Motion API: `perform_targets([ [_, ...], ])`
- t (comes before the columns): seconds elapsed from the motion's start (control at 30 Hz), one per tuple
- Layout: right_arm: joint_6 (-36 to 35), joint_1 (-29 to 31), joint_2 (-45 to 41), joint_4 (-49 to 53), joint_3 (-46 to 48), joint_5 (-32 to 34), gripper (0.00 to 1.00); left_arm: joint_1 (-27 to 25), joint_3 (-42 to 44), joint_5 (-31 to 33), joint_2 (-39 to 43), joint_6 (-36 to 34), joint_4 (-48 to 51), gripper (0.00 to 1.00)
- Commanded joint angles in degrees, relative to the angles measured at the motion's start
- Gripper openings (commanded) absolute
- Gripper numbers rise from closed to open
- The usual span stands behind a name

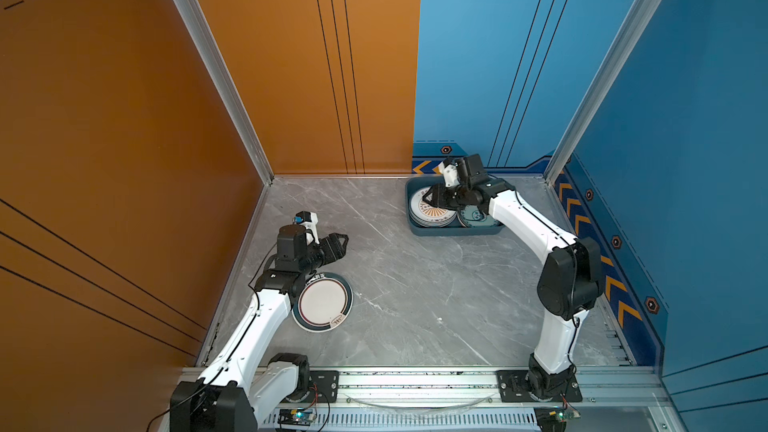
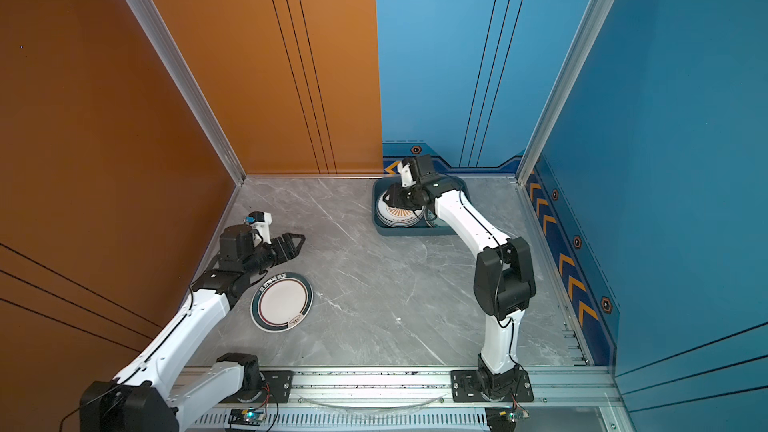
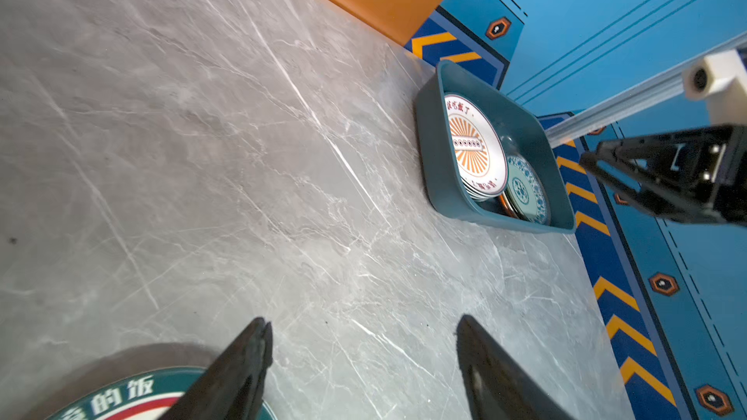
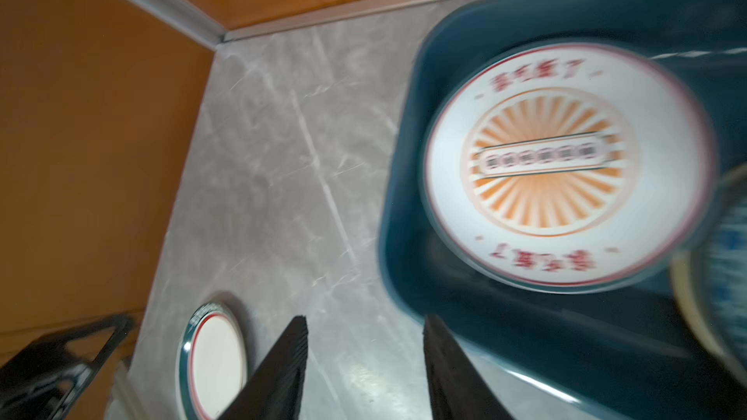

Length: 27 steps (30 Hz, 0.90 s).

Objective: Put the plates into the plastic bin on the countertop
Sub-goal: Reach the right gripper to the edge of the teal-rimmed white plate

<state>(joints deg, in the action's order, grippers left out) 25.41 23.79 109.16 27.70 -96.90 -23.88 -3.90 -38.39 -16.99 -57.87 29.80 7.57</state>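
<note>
**A:** How far is the task, as you judge it?

**B:** Close to the end, I think; the plastic bin (image 1: 455,231) stands at the far side of the worktop (image 1: 415,305), right of the middle, and it holds two piles side by side.

**A:** Which plates lie on top?

**B:** On one pile the sunburst plate (image 3: 473,143), with several white rims showing under it; just beside it the teal patterned plate (image 3: 525,191), with an orange rim under it; how many plates are below, I cannot count.

**A:** What is left outside?

**B:** Only one that I can see; the dark-rimmed plate (image 1: 322,303) lies flat on the worktop near the left side, well apart from the bin; the left arm (image 1: 262,317) covers a part of its edge.

**A:** Does any arm hold something?

**B:** No; the left jaws stand wide apart and empty, over bare worktop just beyond that plate; the right jaws, at the end of the right arm (image 1: 528,222), are parted too, with nothing between them, over the left end of the bin; the right wrist view is blurred, so finer detail I cannot tell.

**A:** So what remains?

**B:** By my judgement, one plate to pick up, carry across and lay on a pile.
</note>
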Motion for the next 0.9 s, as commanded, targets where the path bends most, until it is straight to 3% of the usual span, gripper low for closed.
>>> perform_targets([
  [0.0,4.56,5.17,1.97,-5.00,4.28,-9.72,0.49,1.96,0.38,1.93,1.88,0.22,2.80,0.75],
  [0.4,12.83,19.03,12.94,-17.05,6.07,-15.52,0.48,6.62,1.64,0.09,4.52,1.18,6.07,0.75],
  [0.87,16.93,25.64,21.21,-21.52,6.11,-17.55,0.47,7.57,2.23,-1.55,2.59,1.91,3.85,0.75],
])
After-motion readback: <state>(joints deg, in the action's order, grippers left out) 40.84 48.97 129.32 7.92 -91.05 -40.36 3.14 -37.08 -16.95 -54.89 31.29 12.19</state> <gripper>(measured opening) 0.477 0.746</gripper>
